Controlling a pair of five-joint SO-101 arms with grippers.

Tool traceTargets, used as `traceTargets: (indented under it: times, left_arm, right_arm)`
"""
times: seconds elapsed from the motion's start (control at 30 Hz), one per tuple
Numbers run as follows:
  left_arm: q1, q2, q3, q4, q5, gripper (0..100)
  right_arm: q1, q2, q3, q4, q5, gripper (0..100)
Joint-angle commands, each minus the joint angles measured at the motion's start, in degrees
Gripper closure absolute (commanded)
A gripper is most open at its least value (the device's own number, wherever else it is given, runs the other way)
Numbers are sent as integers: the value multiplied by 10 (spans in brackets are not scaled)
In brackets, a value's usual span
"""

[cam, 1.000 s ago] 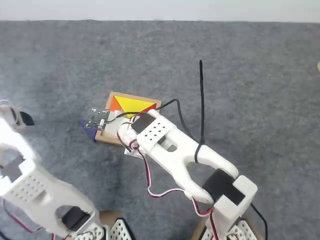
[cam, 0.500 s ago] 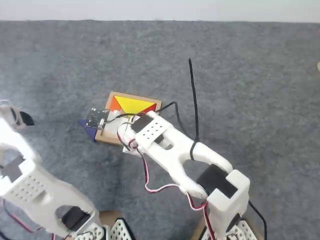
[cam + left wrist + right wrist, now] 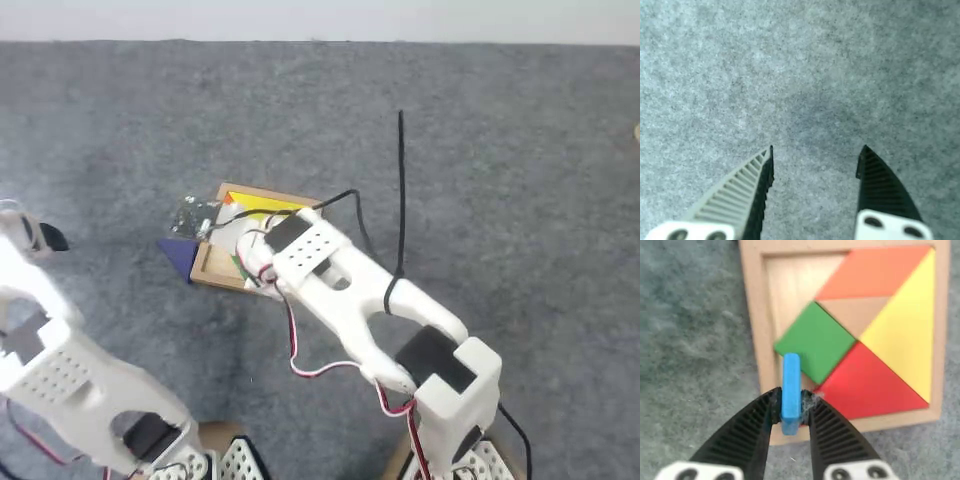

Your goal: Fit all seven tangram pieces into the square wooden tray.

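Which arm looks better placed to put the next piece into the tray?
Right. The right gripper is shut on a blue piece above the bare corner of the tray; the left gripper hangs open over grey mat.

Finding: a robotics test bench, in a lab or a hobby workshop; which of the two cannot be told.

Evidence: two white plastic arms, the left arm [image 3: 70,380] and the right arm [image 3: 345,290], stand side by side at the near edge of a table covered in grey carpet [image 3: 500,150]. Loose red and white wires [image 3: 300,355] and a black cable [image 3: 401,200] run exposed along the right arm. A bare circuit board [image 3: 197,213] sits at its wrist. The right gripper [image 3: 790,397] clamps a blue piece [image 3: 790,375] over the edge of a wooden tray [image 3: 752,315] of coloured shapes. A pale wall [image 3: 320,20] closes the far side.
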Motion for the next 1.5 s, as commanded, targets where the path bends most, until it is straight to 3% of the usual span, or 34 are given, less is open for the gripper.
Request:
traceTargets:
  times: [0.0,0.4,0.63,0.93,1.3,1.47]
  left_arm:
    - [0,-4,-21,-5,-4,735]
    - [0,-4,-21,-5,-4,735]
    - [0,-4,-21,-5,-4,735]
    - [0,-4,-21,-5,-4,735]
    - [4,-6,-21,-4,-2,735]
    - [18,-11,-55,40,-5,735]
  right_arm:
    - [-9,7,-31,2,5,969]
    - [-7,45,-46,-12,4,962]
    - [11,38,-56,-5,5,836]
    - [11,37,-57,-5,6,832]
    - [20,-105,-44,62,-1,833]
    - [101,-180,-36,85,-131,840]
